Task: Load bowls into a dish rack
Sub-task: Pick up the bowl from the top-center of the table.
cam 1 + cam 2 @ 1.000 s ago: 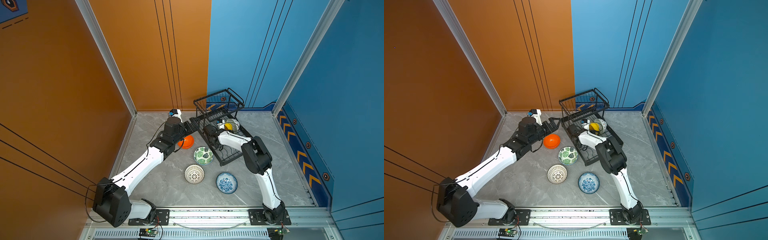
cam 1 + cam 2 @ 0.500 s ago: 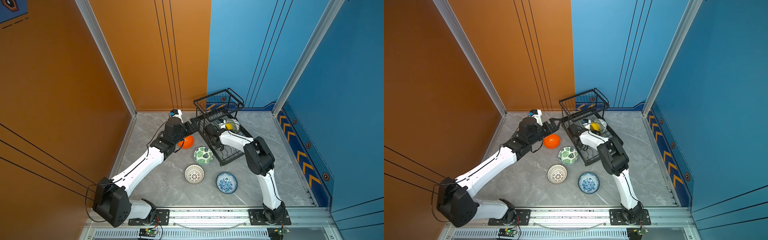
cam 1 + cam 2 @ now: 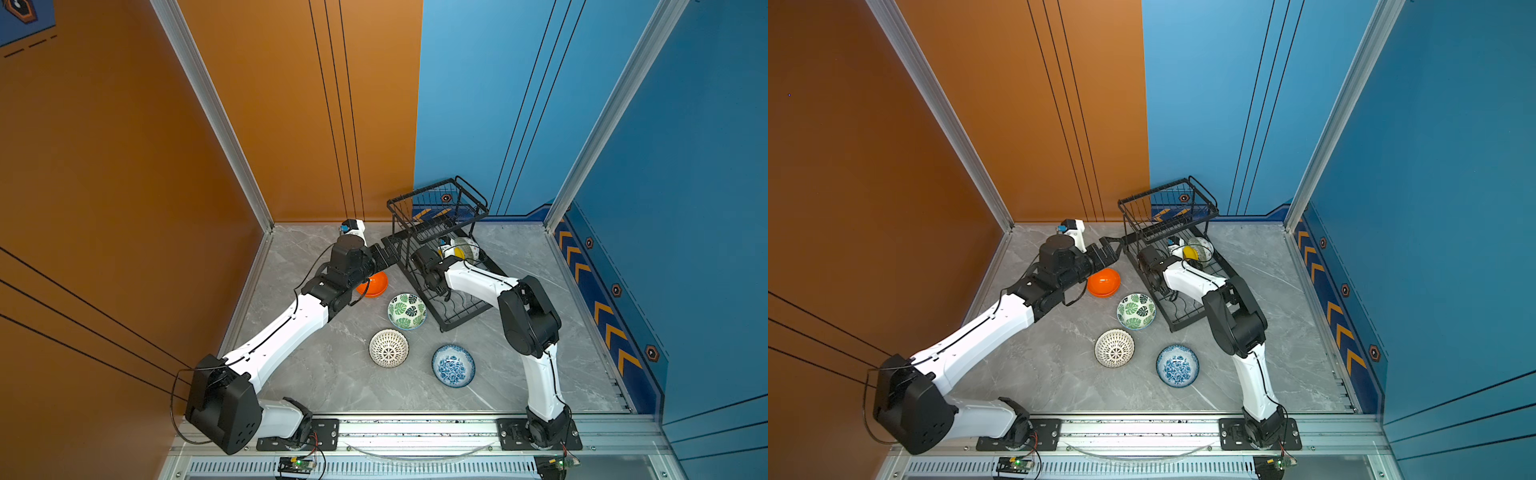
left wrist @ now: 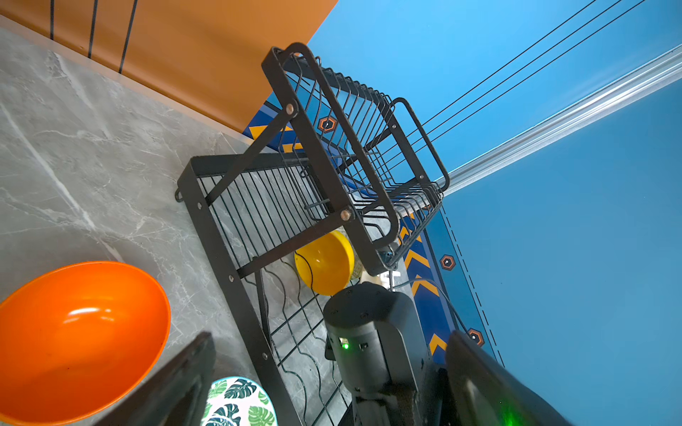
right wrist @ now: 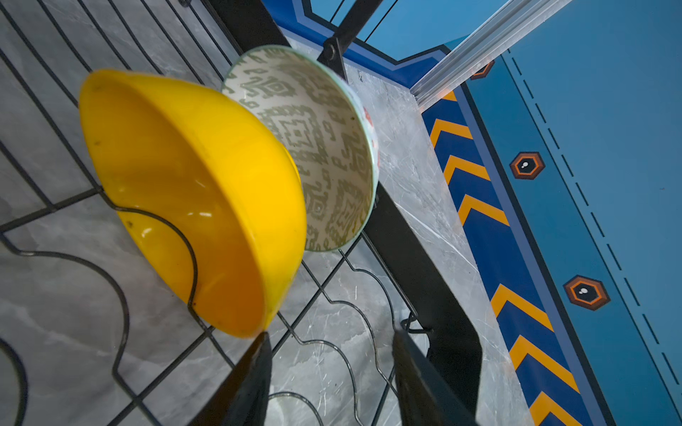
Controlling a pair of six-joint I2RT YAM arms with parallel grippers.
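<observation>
Yellow bowl [image 5: 192,191], grey-green bowl [image 5: 324,147] stand in dish rack [image 4: 221,239]; left gripper [image 3: 1112,248], right gripper [image 5: 332,343] spread

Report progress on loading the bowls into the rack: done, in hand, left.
Done: the yellow bowl and the grey-green patterned bowl stand on edge in the dish rack. In hand: nothing. The right hand is open beside the yellow bowl, and the left hand is open near the orange bowl. Left: orange bowl, leaf bowl, lattice bowl and blue floral bowl, all on the table.
</observation>
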